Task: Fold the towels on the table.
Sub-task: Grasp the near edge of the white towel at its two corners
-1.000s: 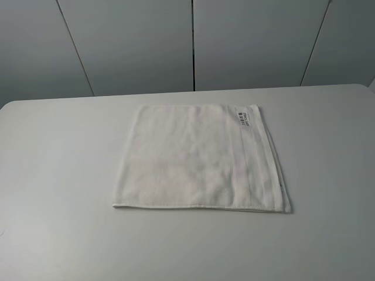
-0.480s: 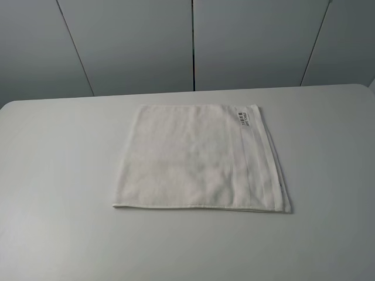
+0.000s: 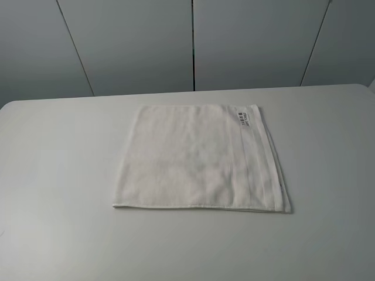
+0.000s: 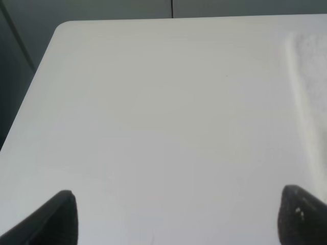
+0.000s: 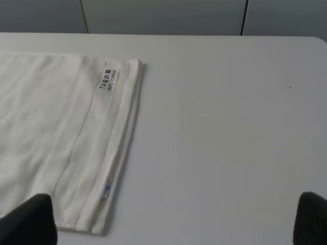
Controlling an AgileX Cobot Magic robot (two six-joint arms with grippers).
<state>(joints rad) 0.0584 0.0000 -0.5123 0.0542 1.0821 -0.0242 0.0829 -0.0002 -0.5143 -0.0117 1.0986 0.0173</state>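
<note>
Lying flat on the matte white table (image 3: 58, 175), the square white terry-cloth towel (image 3: 199, 158) sits between the left gripper (image 4: 181, 219) and right gripper (image 5: 171, 219), both spread wide and empty.

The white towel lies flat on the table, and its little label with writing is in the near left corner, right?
Not quite. The towel does lie flat on the table, but its label sits in the far right corner, not the near left. The exterior high view shows this.
</note>
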